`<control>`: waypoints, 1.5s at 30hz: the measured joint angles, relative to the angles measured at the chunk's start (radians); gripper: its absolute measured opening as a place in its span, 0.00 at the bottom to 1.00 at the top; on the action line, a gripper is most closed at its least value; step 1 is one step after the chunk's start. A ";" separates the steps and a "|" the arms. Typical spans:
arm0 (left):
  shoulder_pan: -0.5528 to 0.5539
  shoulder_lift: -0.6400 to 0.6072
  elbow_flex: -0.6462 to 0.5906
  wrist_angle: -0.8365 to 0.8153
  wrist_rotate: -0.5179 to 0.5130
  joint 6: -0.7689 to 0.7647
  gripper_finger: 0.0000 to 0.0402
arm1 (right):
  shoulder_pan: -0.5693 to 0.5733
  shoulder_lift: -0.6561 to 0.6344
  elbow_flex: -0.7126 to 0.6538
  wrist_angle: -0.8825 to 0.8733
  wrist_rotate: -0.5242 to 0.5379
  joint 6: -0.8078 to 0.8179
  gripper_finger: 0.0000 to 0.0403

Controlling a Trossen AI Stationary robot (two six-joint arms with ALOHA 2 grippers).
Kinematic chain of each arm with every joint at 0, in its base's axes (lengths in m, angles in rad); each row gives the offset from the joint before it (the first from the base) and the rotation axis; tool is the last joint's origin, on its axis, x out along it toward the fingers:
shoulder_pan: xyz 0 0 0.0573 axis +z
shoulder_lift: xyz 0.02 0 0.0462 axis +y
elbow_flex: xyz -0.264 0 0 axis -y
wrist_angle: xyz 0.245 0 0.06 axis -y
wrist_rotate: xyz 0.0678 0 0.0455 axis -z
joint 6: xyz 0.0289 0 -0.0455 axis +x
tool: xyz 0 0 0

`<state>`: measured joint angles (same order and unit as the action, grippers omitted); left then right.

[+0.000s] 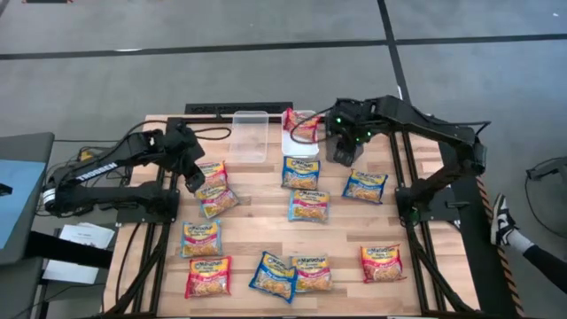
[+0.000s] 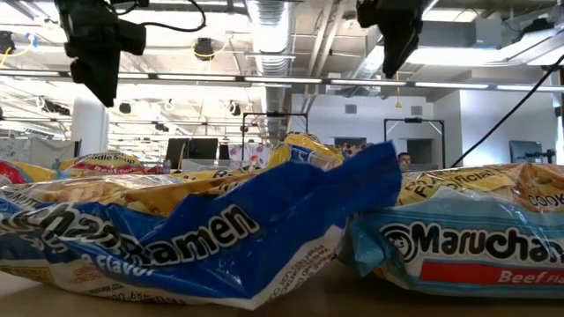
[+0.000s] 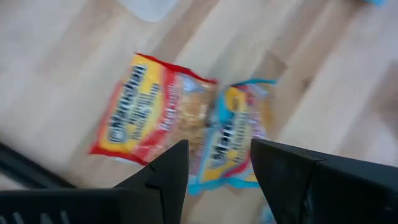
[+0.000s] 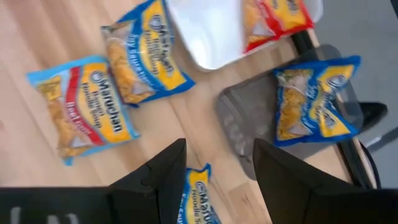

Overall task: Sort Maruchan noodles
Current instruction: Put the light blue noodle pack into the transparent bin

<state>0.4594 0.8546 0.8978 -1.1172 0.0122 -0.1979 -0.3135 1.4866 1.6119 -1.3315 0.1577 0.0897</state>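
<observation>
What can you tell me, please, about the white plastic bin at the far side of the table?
The white plastic bin is a shallow, open-topped rectangular tray of smooth plastic, lying flat on the wooden table at its far edge, between a clear plastic bin and a dark plastic bin. One red noodle packet rests in its far end, partly over the rim; the rest is bare. No gripper touches it.

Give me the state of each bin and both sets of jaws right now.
Clear bin: empty, upright.
White bin: holds one red packet.
Dark bin: holds one blue packet.
Left gripper: jaws open, empty, above the red-and-yellow packet.
Right gripper: jaws open, empty, over the dark bin.
</observation>
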 joint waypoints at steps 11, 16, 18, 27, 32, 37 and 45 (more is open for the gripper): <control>0.110 0.115 0.000 0.010 0.160 0.077 0.44 | 0.148 -0.010 -0.032 -0.020 0.000 0.020 0.51; 0.123 0.139 -0.009 0.021 0.237 0.133 0.44 | 0.195 -0.010 -0.031 -0.021 0.000 0.035 0.51; 0.123 0.141 -0.033 0.036 0.259 0.144 0.44 | 0.206 -0.010 -0.031 -0.018 0.000 0.034 0.51; 0.122 0.140 -0.176 0.133 0.244 0.108 0.44 | 0.215 -0.010 -0.031 0.034 0.000 0.034 0.51; 0.122 0.140 -0.235 0.189 0.256 0.098 0.44 | 0.213 -0.009 -0.031 0.034 0.000 0.033 0.51; 0.116 0.147 -0.237 0.201 0.298 0.105 0.44 | 0.213 -0.009 -0.030 0.034 0.000 0.034 0.51; 0.088 0.160 -0.236 0.267 0.290 0.099 0.44 | 0.213 -0.009 -0.030 0.036 0.000 0.034 0.51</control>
<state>0.5474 1.0143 0.6621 -0.8505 0.3019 -0.0994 -0.1005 1.4776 1.5818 -1.2954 0.1581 0.1234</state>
